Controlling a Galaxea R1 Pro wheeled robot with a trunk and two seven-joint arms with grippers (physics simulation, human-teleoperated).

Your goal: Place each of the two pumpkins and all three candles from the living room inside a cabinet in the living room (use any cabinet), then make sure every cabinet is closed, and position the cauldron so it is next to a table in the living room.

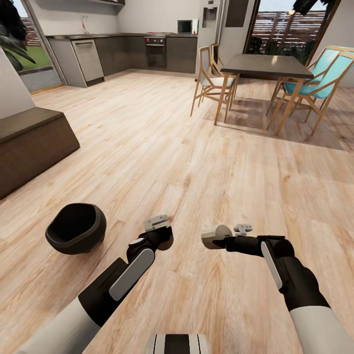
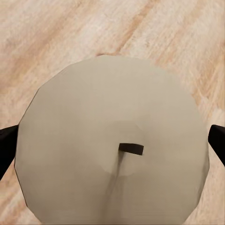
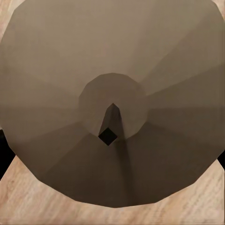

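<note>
Both end effectors sit low in the head view, each clenched on a candle: the left end effector [image 1: 158, 227] grips one candle [image 2: 112, 140], the right end effector [image 1: 223, 236] another [image 1: 215, 236], round wicked tops facing the wrist cameras; the cauldron [image 1: 75, 228] rests on the wooden floor [image 1: 162, 147] just beside the left arm. Judged from here, the low dark cabinet [image 1: 30, 142] lies ahead to the left, so the left arm is nearer.
</note>
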